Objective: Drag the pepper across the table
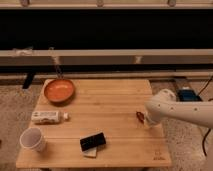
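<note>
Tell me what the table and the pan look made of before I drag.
The table looks like pale wood with a matte finish: plank seams and grain run along it. The pan looks like metal with a glossy orange coating, though that's uncertain; its thin handle looks metallic. The tool sits near the right edge, by the pepper.
</note>
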Robot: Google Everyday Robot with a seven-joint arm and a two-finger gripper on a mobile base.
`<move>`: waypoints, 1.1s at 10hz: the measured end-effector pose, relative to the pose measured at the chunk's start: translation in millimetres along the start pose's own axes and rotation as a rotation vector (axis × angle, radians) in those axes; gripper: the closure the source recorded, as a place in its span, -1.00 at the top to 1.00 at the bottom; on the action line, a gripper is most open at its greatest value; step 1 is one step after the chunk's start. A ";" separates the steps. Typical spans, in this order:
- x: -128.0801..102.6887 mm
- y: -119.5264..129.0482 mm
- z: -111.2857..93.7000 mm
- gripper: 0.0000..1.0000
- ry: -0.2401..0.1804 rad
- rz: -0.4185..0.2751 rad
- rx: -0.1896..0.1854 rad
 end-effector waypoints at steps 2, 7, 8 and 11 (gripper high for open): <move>27.1 23.8 -4.5 -0.63 0.002 -0.067 -0.028; 97.6 74.7 -17.8 0.37 0.009 -0.246 -0.098; 104.4 77.8 -19.0 0.54 0.008 -0.268 -0.107; 110.0 82.3 -23.5 0.60 -0.020 -0.313 -0.124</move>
